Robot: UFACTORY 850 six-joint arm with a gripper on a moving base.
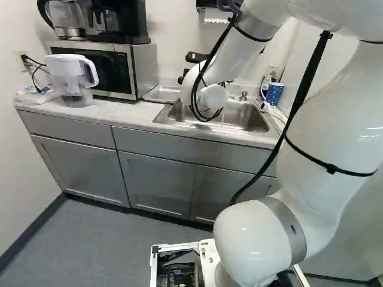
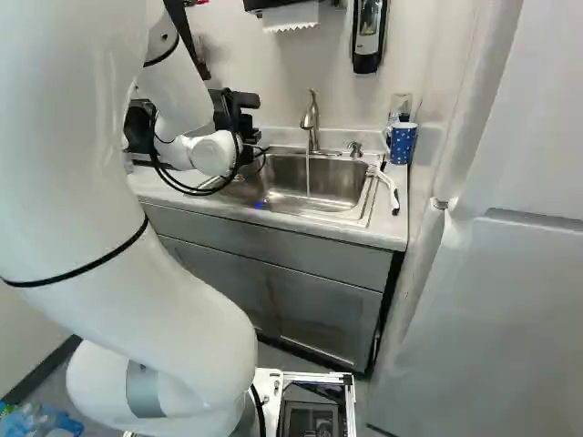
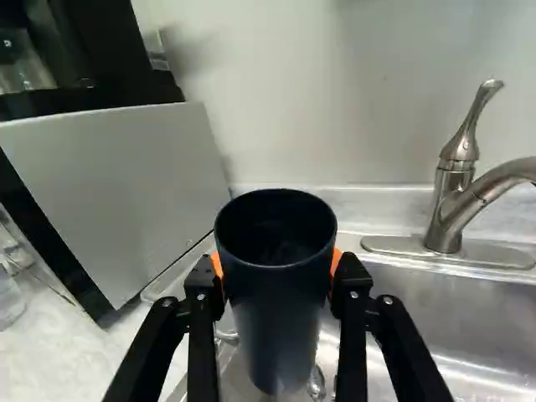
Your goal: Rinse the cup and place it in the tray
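The black gripper [image 2: 240, 114] shows only in part beside the white wrist in the right base view, above the sink's left end. In the wrist view the gripper [image 3: 277, 289] is shut on a dark cup [image 3: 280, 335], its orange pads against both sides. The cup is upright with its open rim showing; its inside is dark. A metal tray [image 1: 160, 94] lies left of the sink [image 1: 248, 116]; its edge and some cutlery show beyond and below the cup in the wrist view. Water runs from the faucet [image 2: 311, 123] into the sink.
A microwave [image 1: 143, 66] with a coffee maker on top and a water pitcher [image 1: 69, 75] stand left of the tray. Right of the sink are a blue dotted cup [image 2: 403, 144] and a white brush [image 2: 388, 187]. A soap dispenser [image 2: 368, 36] hangs on the wall.
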